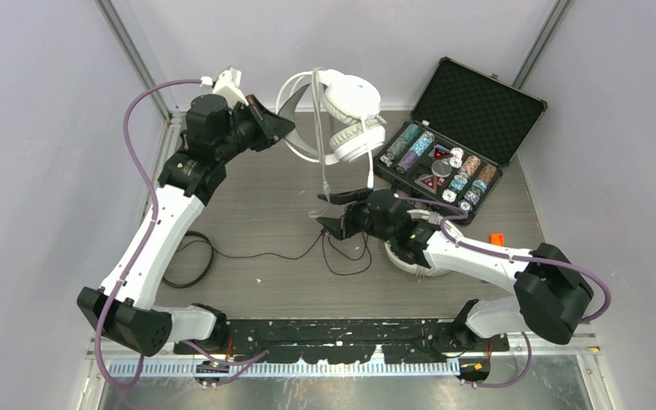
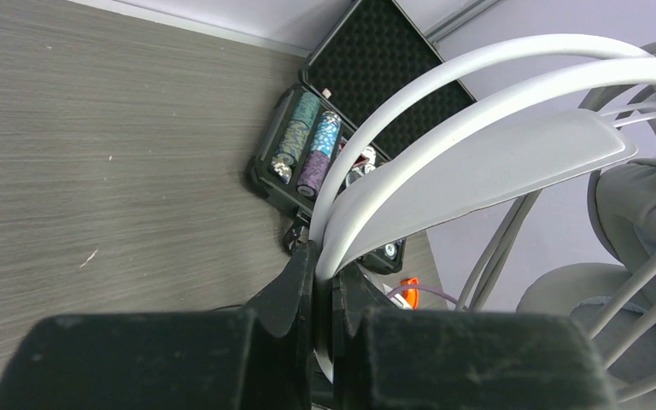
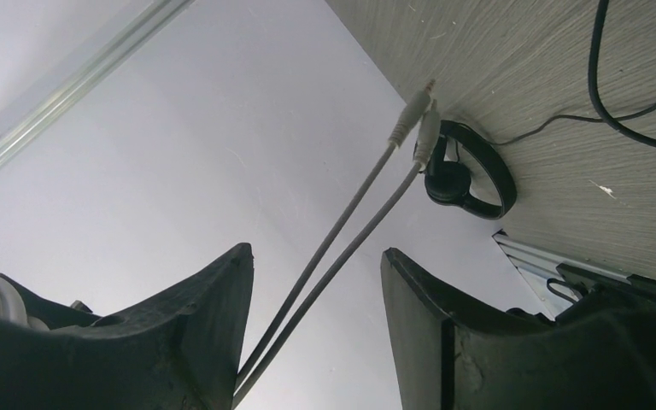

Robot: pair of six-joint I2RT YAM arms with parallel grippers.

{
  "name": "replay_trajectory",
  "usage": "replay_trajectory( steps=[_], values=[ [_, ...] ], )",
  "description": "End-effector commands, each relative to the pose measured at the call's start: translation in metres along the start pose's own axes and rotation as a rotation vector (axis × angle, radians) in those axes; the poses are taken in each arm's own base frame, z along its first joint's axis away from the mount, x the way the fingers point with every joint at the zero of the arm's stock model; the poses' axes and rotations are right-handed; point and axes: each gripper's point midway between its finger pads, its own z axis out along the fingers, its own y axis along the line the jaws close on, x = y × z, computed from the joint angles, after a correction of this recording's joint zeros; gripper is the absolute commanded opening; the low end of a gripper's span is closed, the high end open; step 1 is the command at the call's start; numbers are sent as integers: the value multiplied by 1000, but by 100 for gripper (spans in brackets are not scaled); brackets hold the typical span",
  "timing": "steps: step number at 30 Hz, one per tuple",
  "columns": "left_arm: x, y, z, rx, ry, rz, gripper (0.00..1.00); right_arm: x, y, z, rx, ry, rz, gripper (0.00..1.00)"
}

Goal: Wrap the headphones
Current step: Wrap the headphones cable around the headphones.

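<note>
A white headset hangs in the air at the back. My left gripper is shut on its white headband; the jaws pinch the band's middle, with a padded cup to the right. Two thin white cables hang down from it. My right gripper is open around their lower ends. In the right wrist view the cables pass between the open jaws untouched, plugs free. A second white headset lies under my right arm. The black headset lies at the left.
The open black case of poker chips stands at the back right, close to the hanging headset. A black cable trails from the black headset across the table's middle. A small orange object lies by my right arm.
</note>
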Motion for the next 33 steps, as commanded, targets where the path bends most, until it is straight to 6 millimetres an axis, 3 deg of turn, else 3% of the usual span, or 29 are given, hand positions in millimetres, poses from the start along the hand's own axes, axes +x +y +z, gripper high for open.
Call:
replay_trajectory(
  steps=[1,5,8,11,12,15,17,22,26,33],
  values=[
    [-41,-45,-19,158,-142,20,0,13,31,-3,-43,52,233,59],
    [-37,-44,-21,156,-132,0,0,4,33,-6,-83,17,245,40],
    [-31,-43,-24,144,-103,-24,0,-9,34,-6,-119,-35,222,32],
    [-19,-53,-30,170,-4,-30,0,-33,44,4,-156,-76,126,4],
    [-12,-58,-34,194,46,-17,0,-41,46,5,-172,-83,116,1],
    [19,-58,-49,219,224,33,0,-61,65,2,-253,-107,66,0],
    [38,-55,-59,244,331,62,0,-73,80,-1,-282,-144,-56,0],
    [68,-37,-71,234,513,84,0,-90,113,-15,-355,-202,-242,0],
    [82,-28,-76,265,601,82,0,-87,132,-26,-419,-224,-397,0],
    [90,-22,-67,328,599,76,0,-47,149,-32,-529,-65,-568,0]
  ],
)
